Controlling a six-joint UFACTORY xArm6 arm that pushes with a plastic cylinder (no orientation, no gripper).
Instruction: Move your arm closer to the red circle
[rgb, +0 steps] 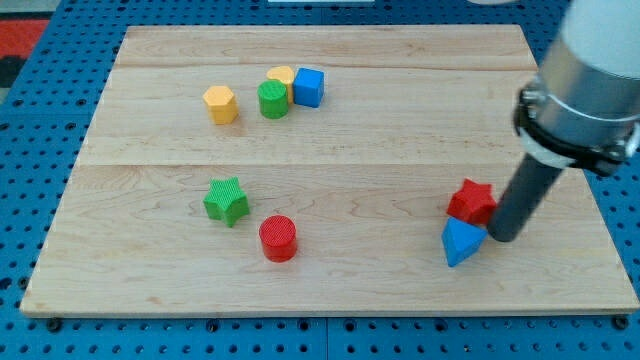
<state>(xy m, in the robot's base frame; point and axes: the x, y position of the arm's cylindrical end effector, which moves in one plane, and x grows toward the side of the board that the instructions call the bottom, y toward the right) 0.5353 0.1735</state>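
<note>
The red circle (278, 238) is a short red cylinder on the wooden board, at the view's lower middle-left. My tip (503, 237) is at the view's lower right, far to the right of the red circle. It stands right next to a red star (471, 201) and a blue triangular block (461, 242), which lie just to its left. A green star (227, 200) sits just up and left of the red circle.
Near the view's top left of centre stand a yellow hexagon (220, 103), a green cylinder (273, 99), a yellow block (282, 77) behind it and a blue cube (309, 87). The wooden board (380, 130) rests on a blue pegboard.
</note>
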